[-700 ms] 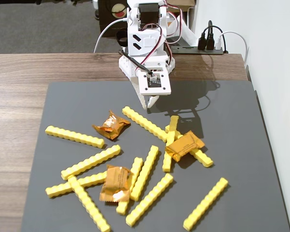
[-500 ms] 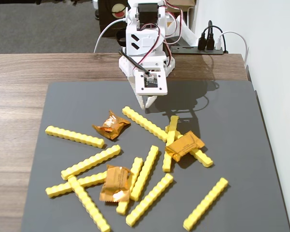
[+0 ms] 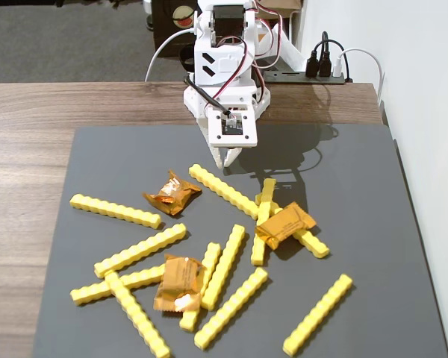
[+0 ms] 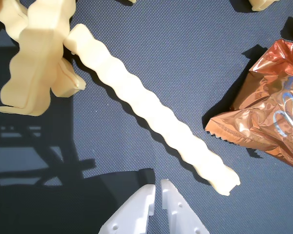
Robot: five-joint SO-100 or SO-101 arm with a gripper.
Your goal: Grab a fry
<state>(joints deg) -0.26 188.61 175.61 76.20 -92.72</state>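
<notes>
With its fingers nearly together and empty, the gripper [image 4: 157, 192] is hovering just short of the fry [image 4: 151, 109], risking nudging it toward the foil packet [image 4: 268, 117].

Office or lab corner, wood desk [image 3: 97, 104], grey carpet [image 3: 60, 37], power strip [image 3: 313, 73]

A wooden table [image 3: 30, 112] carries a dark grey mat [image 3: 373, 209].

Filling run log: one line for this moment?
phase: approach | gripper: near-shut, empty, above mat | target: long bumpy yellow plastic fry, flat, untouched | nearby: crinkled orange foil packet
</notes>
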